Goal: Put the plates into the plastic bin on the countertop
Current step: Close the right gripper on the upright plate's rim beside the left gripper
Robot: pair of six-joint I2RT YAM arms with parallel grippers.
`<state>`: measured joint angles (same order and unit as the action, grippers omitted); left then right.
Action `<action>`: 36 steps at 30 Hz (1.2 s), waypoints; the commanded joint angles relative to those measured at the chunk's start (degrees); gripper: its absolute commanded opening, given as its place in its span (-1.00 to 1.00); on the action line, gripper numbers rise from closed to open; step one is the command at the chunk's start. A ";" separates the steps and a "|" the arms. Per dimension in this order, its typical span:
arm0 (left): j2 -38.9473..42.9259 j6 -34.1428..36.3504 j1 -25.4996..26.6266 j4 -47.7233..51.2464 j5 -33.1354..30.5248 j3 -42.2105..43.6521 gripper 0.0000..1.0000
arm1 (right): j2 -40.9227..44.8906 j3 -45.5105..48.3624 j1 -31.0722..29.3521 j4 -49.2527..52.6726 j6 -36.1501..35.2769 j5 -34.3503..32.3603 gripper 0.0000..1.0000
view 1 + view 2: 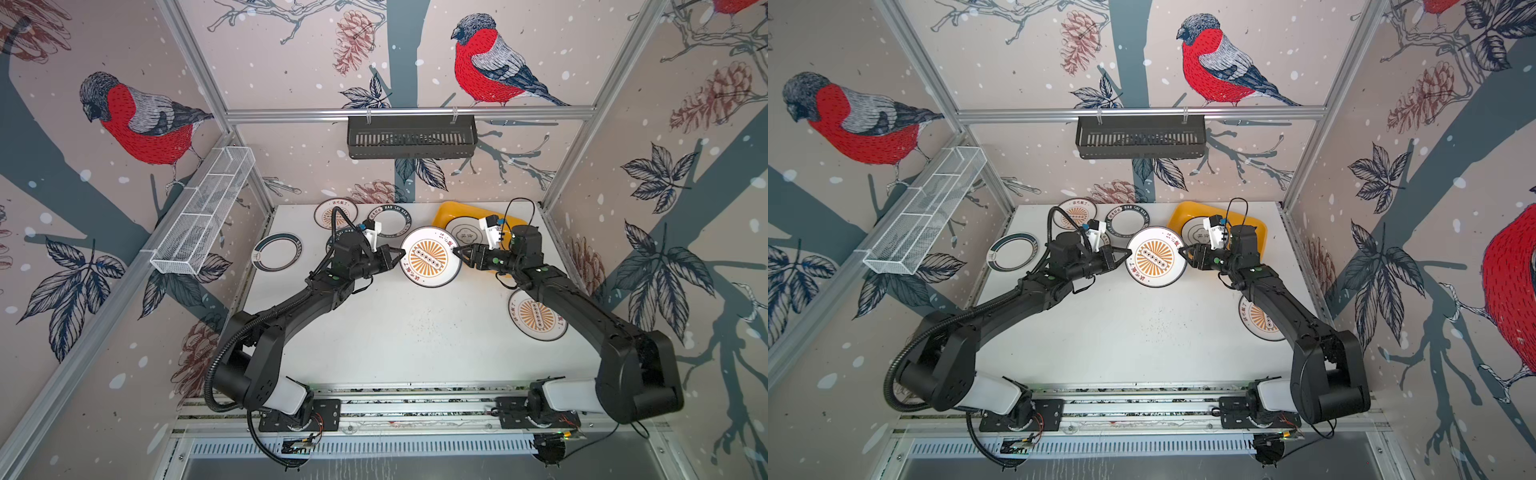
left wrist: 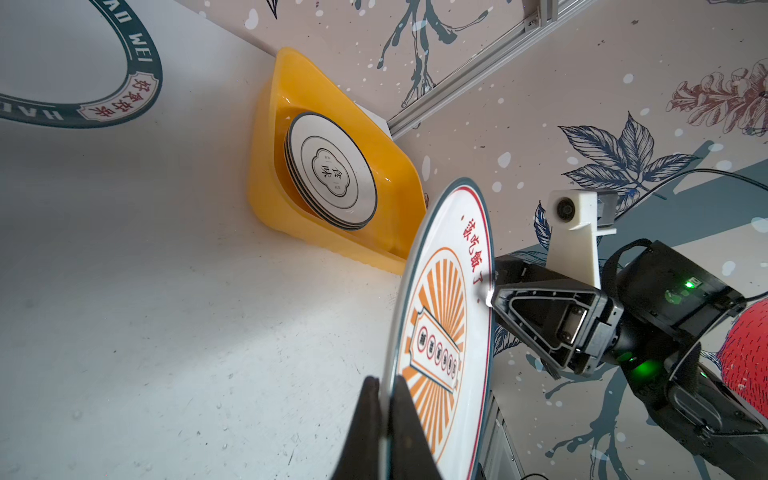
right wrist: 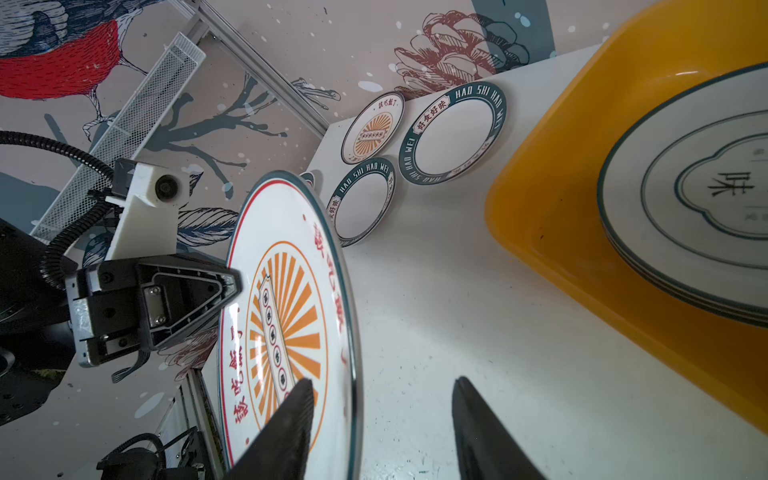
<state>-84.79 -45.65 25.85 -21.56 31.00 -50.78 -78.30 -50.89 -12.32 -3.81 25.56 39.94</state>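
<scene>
- The held plate point(image 1: 430, 257) point(image 1: 1156, 257), one with an orange sunburst centre, is face up and lifted off the tabletop point(image 1: 395, 332) around mid-scene. It sits just near-left of the plastic bin point(image 1: 446, 208) point(image 1: 1183, 208).
- My left gripper point(image 1: 400, 252) point(image 2: 384, 382) is clamped on that plate's left rim, with the jaws pinched together on the edge.
- My right gripper point(image 1: 456, 251) point(image 3: 382, 382) straddles the right rim with its jaws apart, one finger over the plate's face and the other well off underneath.
- The bin lies at the far right against the back wall and holds the stacked plates point(image 1: 463, 235) point(image 2: 332, 174), which are topped by a flower-shaped emblem. The bin floor is bare beside the stack on its right side.
- The middle and near part of the tabletop are open.
- The right sunburst plate point(image 1: 536, 320) lies near the right rail, partly under my right arm.
- The far lettered plate point(image 1: 388, 222) and the far sunburst plate point(image 1: 332, 214) sit along the back edge, and the left dark-rimmed plate point(image 1: 276, 253) lies by the left rail.
- The right wrist view shows a second lettered plate point(image 3: 361, 201) that my left arm mostly covers in both top views.
- Only the wrist views show the stack's layered edges.
- The wire rack point(image 1: 203, 216) and the black basket point(image 1: 411, 137) hang on the walls above the tabletop.
</scene>
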 commanded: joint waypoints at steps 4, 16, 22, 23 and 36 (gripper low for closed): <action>-0.11 -1.33 -0.09 -5.94 0.29 0.09 -1.00 | -0.47 -0.40 -0.25 0.30 -0.34 0.42 -0.16; -0.68 -1.46 -0.09 -5.99 0.88 -0.61 -1.00 | -1.23 -0.44 -0.34 0.39 1.02 0.14 -0.83; 0.14 -0.89 -0.14 -5.76 0.31 -0.34 -0.34 | -1.92 -0.61 -0.20 0.55 2.17 -1.43 -0.92; 0.28 -0.76 -0.18 -5.72 0.20 -0.37 -0.20 | -2.18 -0.77 -0.08 0.88 2.13 -1.36 -0.92; 5.12 4.34 -0.18 4.16 -8.81 0.33 0.76 | -3.30 -1.60 1.73 1.03 3.93 -1.70 -0.96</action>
<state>-80.75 -43.51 25.74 -18.96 25.45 -50.65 -81.58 -52.29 -11.18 -0.43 28.36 38.35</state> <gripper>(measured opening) 0.864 0.077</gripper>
